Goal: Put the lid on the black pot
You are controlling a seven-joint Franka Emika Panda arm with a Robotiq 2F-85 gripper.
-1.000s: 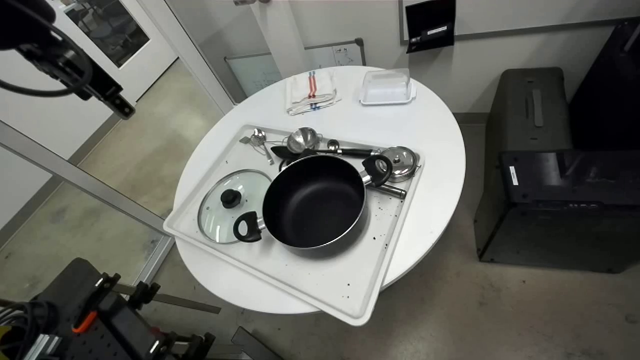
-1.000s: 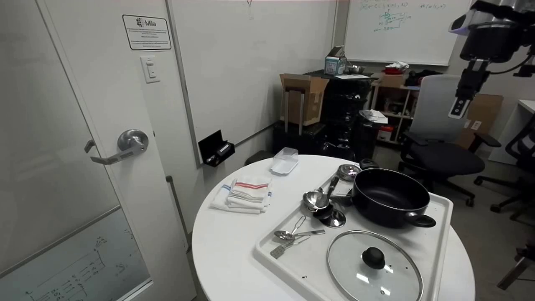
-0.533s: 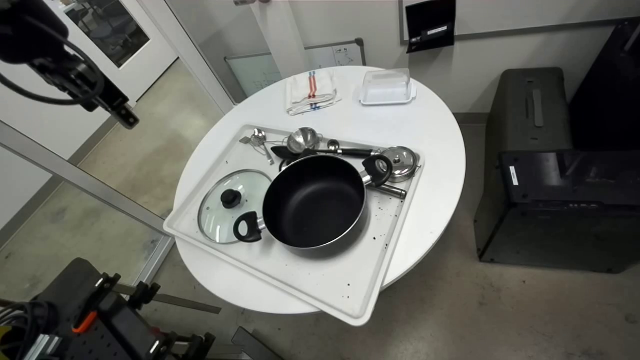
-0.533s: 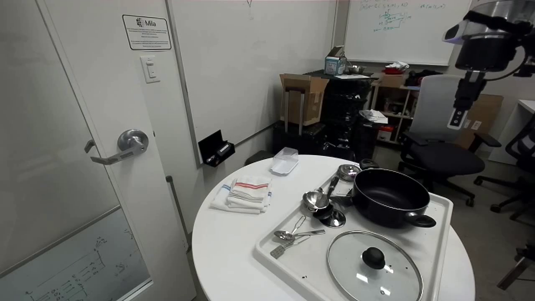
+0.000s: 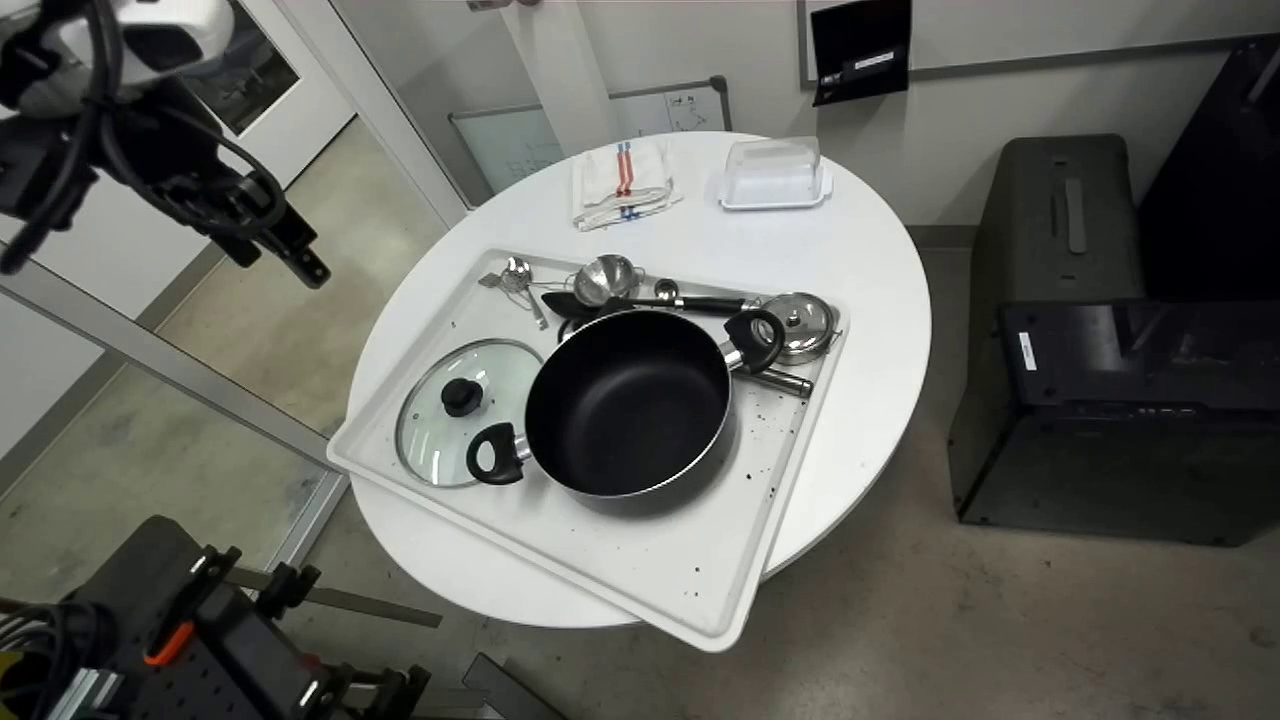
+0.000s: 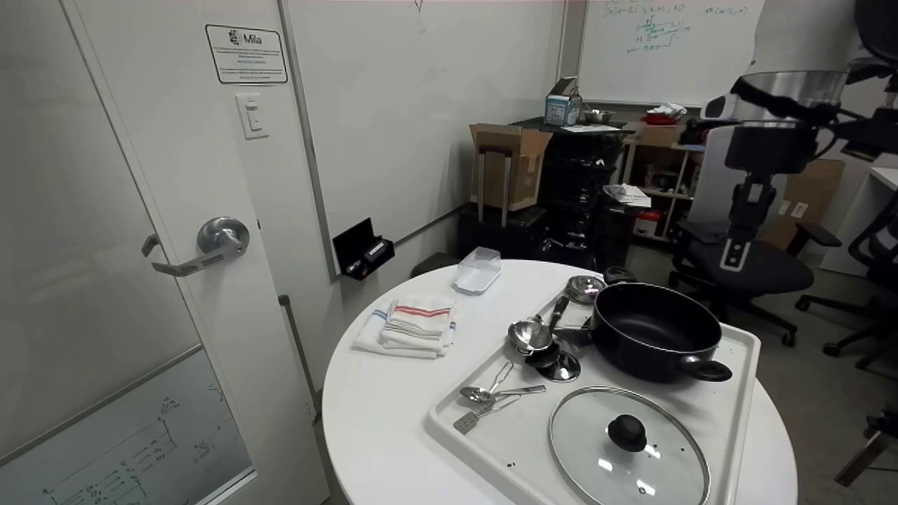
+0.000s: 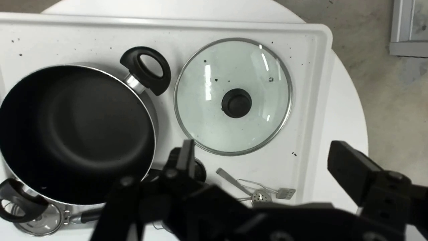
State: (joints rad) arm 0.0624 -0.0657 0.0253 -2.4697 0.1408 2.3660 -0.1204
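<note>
The glass lid point(image 5: 440, 440) lies flat on the white tray with its black knob up; it also shows in an exterior view point(image 6: 596, 449) and the wrist view point(image 7: 207, 124). The black pot point(image 5: 630, 400) stands upright and uncovered beside the lid; it also shows in an exterior view point(image 6: 656, 330) and the wrist view point(image 7: 93, 120). One pot handle reaches close to or over the lid's edge. My gripper point(image 7: 262, 149) is open and empty. In both exterior views the gripper point(image 5: 285, 265) point(image 6: 735, 256) hangs in the air above the table, apart from lid and pot.
The tray point(image 5: 560, 565) sits on a round white table point(image 5: 870, 300). Small metal utensils point(image 6: 491, 396), a strainer point(image 5: 605, 280) and a small shiny pot point(image 5: 800, 325) lie around the black pot. Folded towels point(image 5: 625, 185) and a clear plastic box point(image 5: 775, 175) are at the table's edge.
My gripper has come lower and moved toward the table and lid, to the right in one exterior view and to the left in another. Lid and pot have not moved.
</note>
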